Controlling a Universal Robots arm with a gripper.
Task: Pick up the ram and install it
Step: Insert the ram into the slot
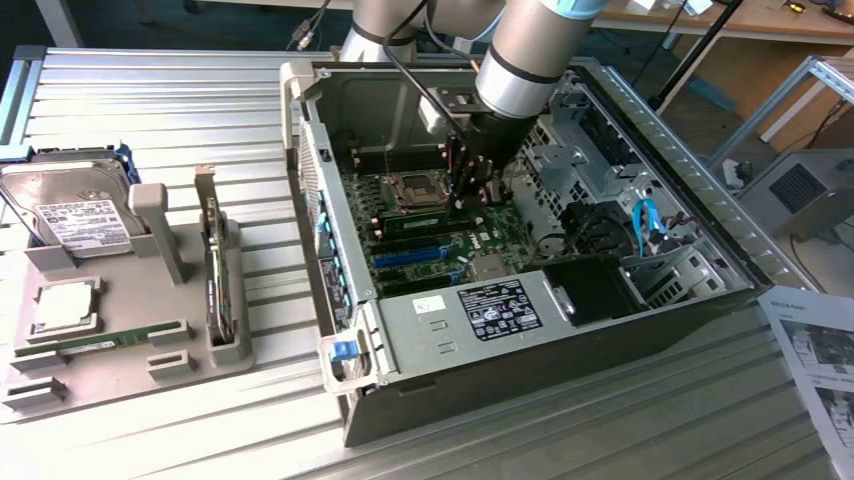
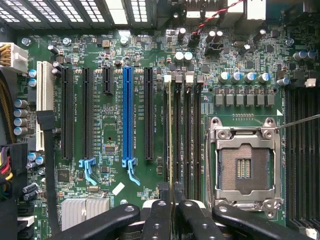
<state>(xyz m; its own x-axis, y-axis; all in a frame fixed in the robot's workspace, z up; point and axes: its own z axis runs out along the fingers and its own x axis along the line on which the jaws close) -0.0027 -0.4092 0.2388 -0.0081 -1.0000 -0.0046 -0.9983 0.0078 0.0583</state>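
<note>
The ram [image 2: 170, 135] appears edge-on in the wrist view as a thin pale strip running along the first memory slot, between the black expansion slots and the CPU socket [image 2: 243, 167]. My gripper [image 2: 173, 207] is shut on the ram's top edge, a black finger [image 2: 159, 215] on each side. Whether the ram is fully seated in the slot cannot be told. In the exterior view my gripper [image 1: 470, 188] reaches down into the open computer case [image 1: 400, 330], just to the right of the CPU socket [image 1: 411, 186].
A grey tray [image 1: 120, 375] at the exterior view's left holds a hard drive [image 1: 74, 205], a silver processor [image 1: 63, 305], another green stick [image 1: 100, 341] and an upright expansion card [image 1: 214, 270]. Case walls, drive cages and cables [image 1: 647, 225] crowd the arm. Papers [image 1: 817, 350] lie at the right.
</note>
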